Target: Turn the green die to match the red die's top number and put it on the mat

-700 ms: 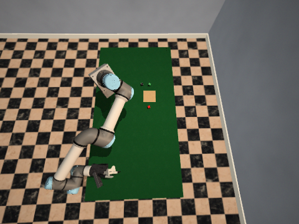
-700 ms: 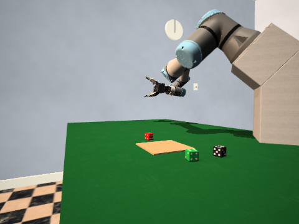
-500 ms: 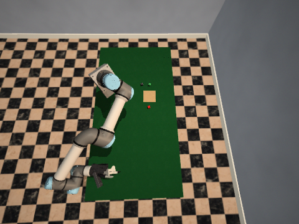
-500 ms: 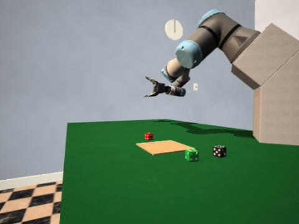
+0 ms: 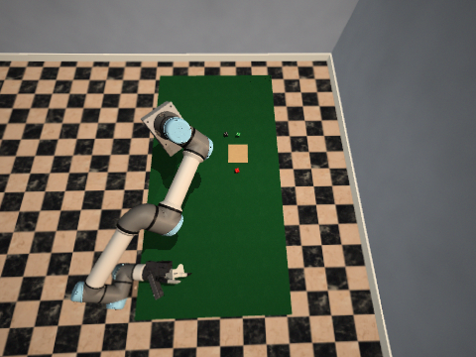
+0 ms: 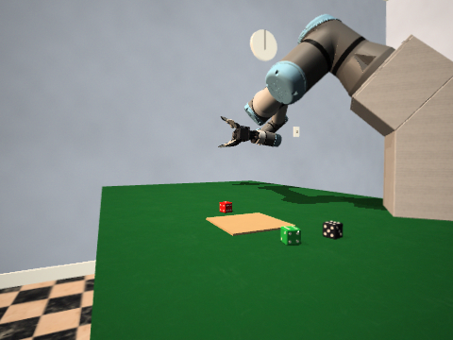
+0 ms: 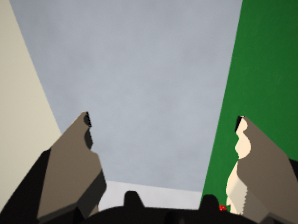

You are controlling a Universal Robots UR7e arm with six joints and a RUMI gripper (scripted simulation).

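Long rectangular green tabletop (image 5: 238,238) (image 6: 189,288) (image 7: 267,55), matte. Around it in top view, floor of square black and peach tiles (image 5: 332,207) (image 6: 44,302), chequered. In top view, 2 plain grey walls meeting at 1 corner; along their foot, narrow cream baseboard (image 5: 198,57) (image 6: 47,272). High on wall in exterior view, round cream disc (image 6: 260,44) with 1 dark upright line. Lower, to the right, small rectangular white wall plate (image 6: 296,131).

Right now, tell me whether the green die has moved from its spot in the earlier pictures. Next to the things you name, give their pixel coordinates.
No. The green die (image 5: 238,134) (image 6: 291,235) shows no visible shift either way: it lies off the same edge of the tan mat (image 5: 238,153) (image 6: 250,223) as before.
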